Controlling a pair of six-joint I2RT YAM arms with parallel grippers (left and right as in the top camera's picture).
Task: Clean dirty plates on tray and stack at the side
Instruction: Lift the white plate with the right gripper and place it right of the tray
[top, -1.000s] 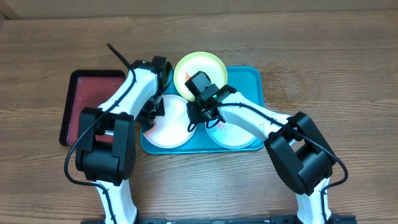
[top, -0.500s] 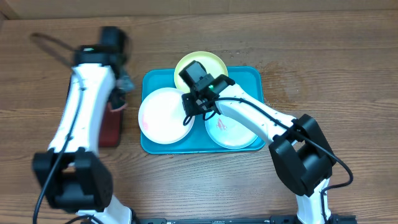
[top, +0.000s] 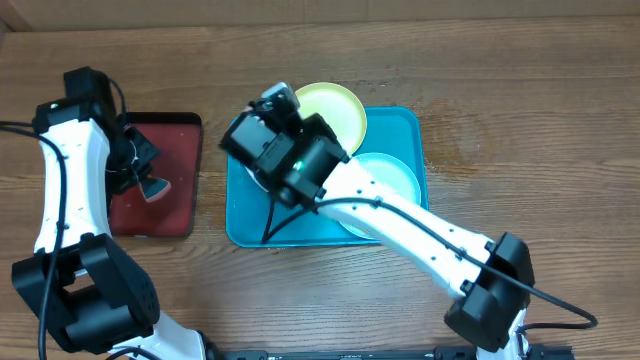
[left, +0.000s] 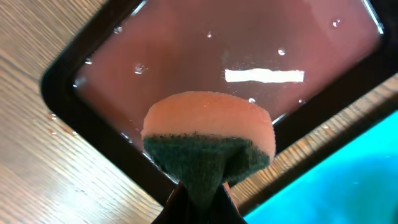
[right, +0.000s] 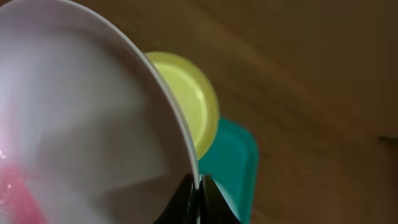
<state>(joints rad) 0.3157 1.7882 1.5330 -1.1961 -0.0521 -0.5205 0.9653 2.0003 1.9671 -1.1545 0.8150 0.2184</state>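
Lifted off the tray (top: 405, 125), the white plate (right: 81, 124) hangs pinched by its rim in the right hand (right: 198, 186). The left hand (left: 199, 199) clamps the sponge (left: 208, 134) over the red tray (left: 249, 50), and setting the plate down at the side looks next.

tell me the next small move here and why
Probably carry the white plate to the side, keeping the sponge pinched in the left gripper over the dark red tray. The right gripper grips that plate by its rim, tilted, and a pink-red smear shows on it.
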